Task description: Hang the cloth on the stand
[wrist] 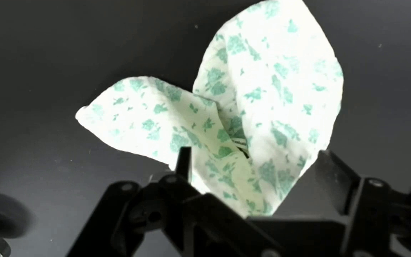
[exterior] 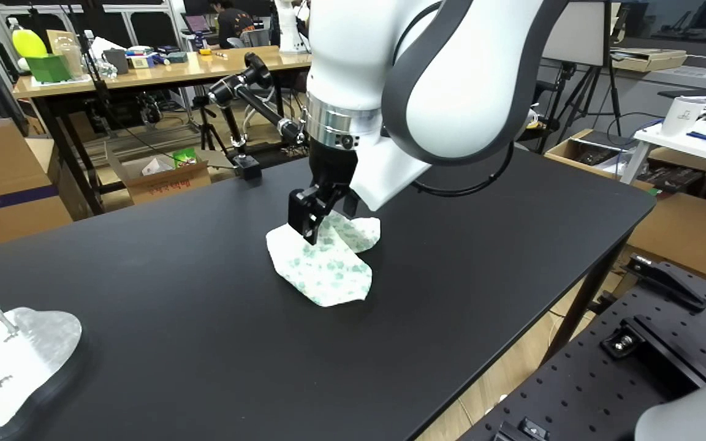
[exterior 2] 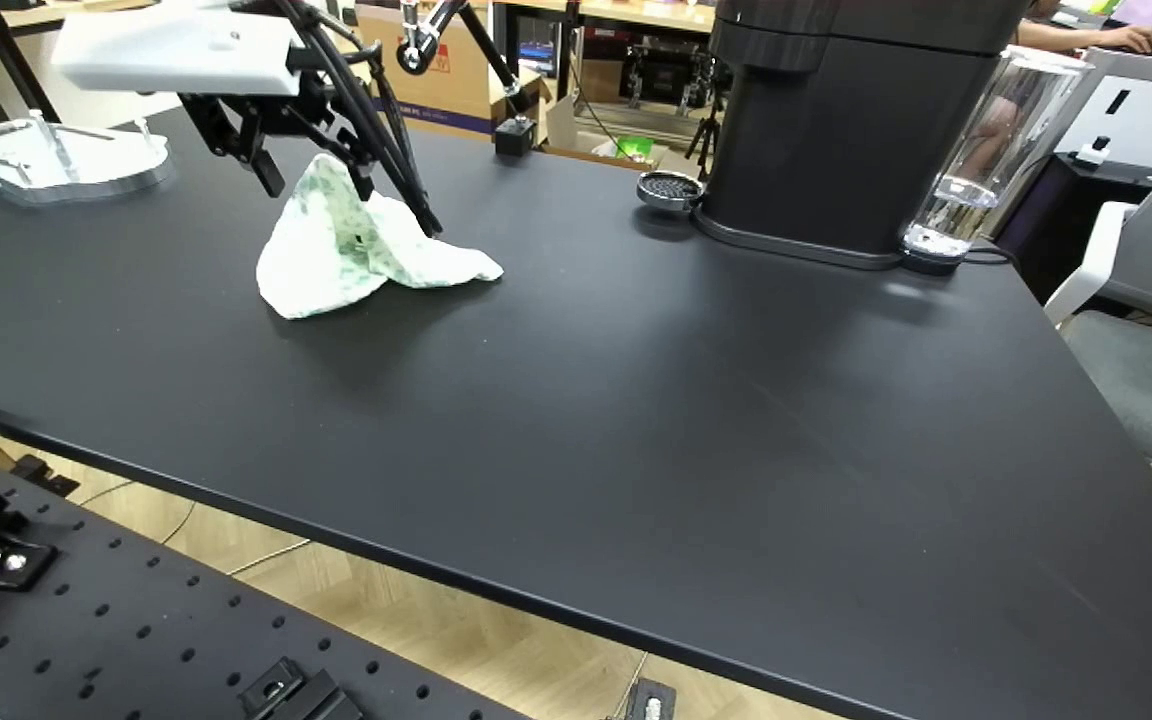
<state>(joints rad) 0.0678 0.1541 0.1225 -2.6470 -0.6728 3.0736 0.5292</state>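
The cloth [exterior: 328, 269] is white with green flower prints. It lies crumpled on the black table, with a raised peak that shows in an exterior view [exterior 2: 321, 235]. In the wrist view the cloth [wrist: 284, 89] spreads in two lobes that narrow toward the jaws. My gripper [exterior: 330, 225] is right over the cloth, pointing down; it also shows in an exterior view [exterior 2: 318, 188]. In the wrist view the gripper's fingers [wrist: 254, 157] are wide apart, with the cloth's narrow part between them and not pinched. I cannot make out a stand for certain.
A shiny plate with upright pegs [exterior: 40, 343] sits on the table [exterior: 206, 367], also in an exterior view [exterior 2: 86, 170]. A black machine [exterior 2: 856, 150] with a clear tank [exterior 2: 976, 170] and round drip tray [exterior 2: 671, 190] stands there. A jointed black mount [exterior: 246, 168] stands at the far edge.
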